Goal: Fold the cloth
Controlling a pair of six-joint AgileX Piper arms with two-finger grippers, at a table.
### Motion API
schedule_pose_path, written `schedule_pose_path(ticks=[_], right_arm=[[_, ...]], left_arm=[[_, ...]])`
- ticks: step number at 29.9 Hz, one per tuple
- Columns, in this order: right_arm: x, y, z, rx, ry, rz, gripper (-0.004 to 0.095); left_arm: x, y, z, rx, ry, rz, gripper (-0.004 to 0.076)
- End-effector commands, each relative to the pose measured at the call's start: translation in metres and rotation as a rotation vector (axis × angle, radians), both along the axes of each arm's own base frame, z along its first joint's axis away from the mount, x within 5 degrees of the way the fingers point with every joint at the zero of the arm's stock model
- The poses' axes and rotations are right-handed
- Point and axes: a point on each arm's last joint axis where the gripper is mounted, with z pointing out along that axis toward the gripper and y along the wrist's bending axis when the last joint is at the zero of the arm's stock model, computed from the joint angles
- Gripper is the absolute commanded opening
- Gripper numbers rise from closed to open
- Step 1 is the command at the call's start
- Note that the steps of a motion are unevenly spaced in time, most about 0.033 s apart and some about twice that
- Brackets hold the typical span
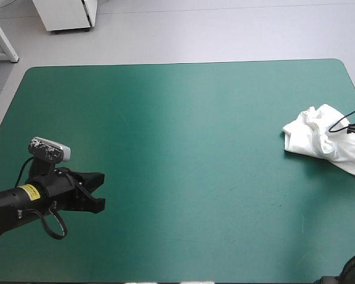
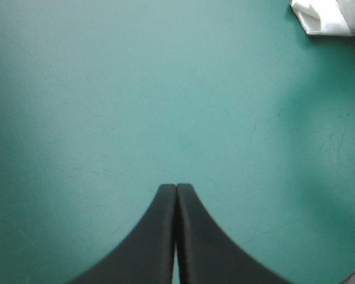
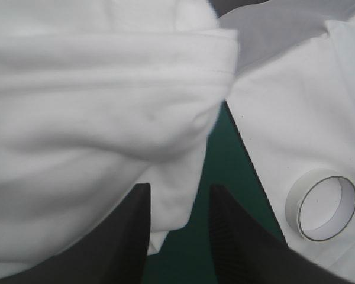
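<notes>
**T-shirt heaped under the right gripper, left gripper clenched far off**

The right gripper (image 3: 179,188) is released. Its black fingers (image 3: 133,242) stand apart, and a drooping fold of the white T-shirt (image 3: 94,118) hangs partly into the gap without being pinched. The T-shirt is a crumpled heap on the teal-green cover (image 1: 177,148), and the table's right edge runs right by it. Past the T-shirt, seen from the right wrist, a roll of white tape (image 3: 322,205) lies on a pale flat surface. The left gripper (image 2: 176,190) is clenched, its fingers meeting in one point. It hangs well apart from the T-shirt, across the open cover toward the near left.
</notes>
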Motion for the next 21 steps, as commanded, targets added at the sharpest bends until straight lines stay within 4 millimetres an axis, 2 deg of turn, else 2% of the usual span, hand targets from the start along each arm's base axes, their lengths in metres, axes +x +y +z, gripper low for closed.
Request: schedule_pose_path(ticks=[1, 5, 10, 16, 21], right_arm=[[-0.017, 0.001, 0.050, -0.084, -0.111, -0.005, 0.0410], [-0.031, 0.007, 0.076, -0.100, -0.173, -0.009, 0.0408], [-0.058, 0.027, 0.120, -0.064, -0.330, -0.011, 0.0396], [-0.104, 0.061, 0.175, 0.008, -0.559, 0.019, 0.0388], [-0.153, 0.096, 0.217, 0.077, -0.771, 0.086, 0.0282]], left_arm=[[0.000, -0.001, 0.013, -0.059, -0.068, 0.011, -0.0009], [0.001, -0.001, 0.013, -0.060, -0.070, 0.012, -0.0009], [0.001, -0.001, 0.013, -0.060, -0.070, 0.012, -0.0009], [0.001, -0.001, 0.013, -0.060, -0.070, 0.012, -0.0009], [0.000, -0.001, 0.013, -0.059, -0.068, 0.012, -0.0009]])
